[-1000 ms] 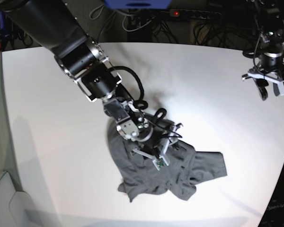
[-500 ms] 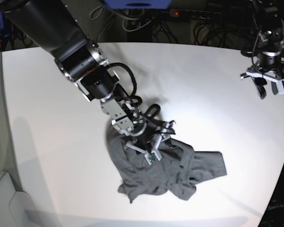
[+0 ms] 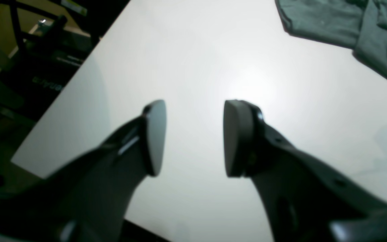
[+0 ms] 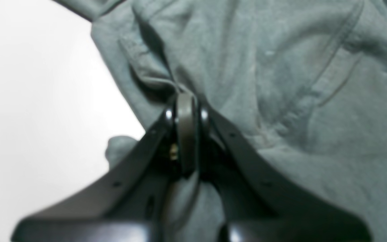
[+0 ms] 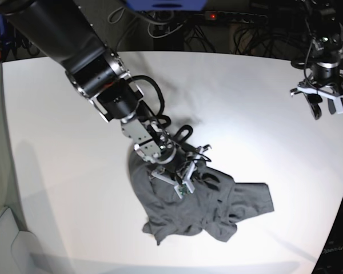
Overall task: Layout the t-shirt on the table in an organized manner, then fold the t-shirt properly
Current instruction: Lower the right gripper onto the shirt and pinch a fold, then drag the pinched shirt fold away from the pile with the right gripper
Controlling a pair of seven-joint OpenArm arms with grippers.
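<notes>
- Over on the base view's left, the right arm reaches in from the top corner, slanting down across the table [image 5: 57, 171] toward the middle.
- At its tip, the right gripper [image 5: 186, 178] is down on the t-shirt [image 5: 217, 208], planted on the upper part of the heap.
- Wrist view confirms it: the right gripper's pads [image 4: 186, 134] are pressed flat together, and a ridge of grey cloth [image 4: 166, 84] rises right at their tips. A fold seems nipped between them, though the pads hide the exact bite.
- The t-shirt itself is a crumpled dark charcoal mound, a little below and right of the table's centre, nothing laid flat. One flap sticks out to the right, a ragged corner trails toward the near edge.
- Seams and a hem line run across the fabric in the right wrist view; bare white tabletop shows to the left of the cloth.
- Moving right: open white table between the shirt and the far side.
- At the far right, the left gripper [image 5: 326, 103] hangs above the table's edge, well apart from the shirt.
- From its own camera, the left gripper [image 3: 193, 137] has its two fingers spread partway with nothing between them, only white table below.
- A corner of the t-shirt [image 3: 348, 23] peeks into that view's upper right.
</notes>
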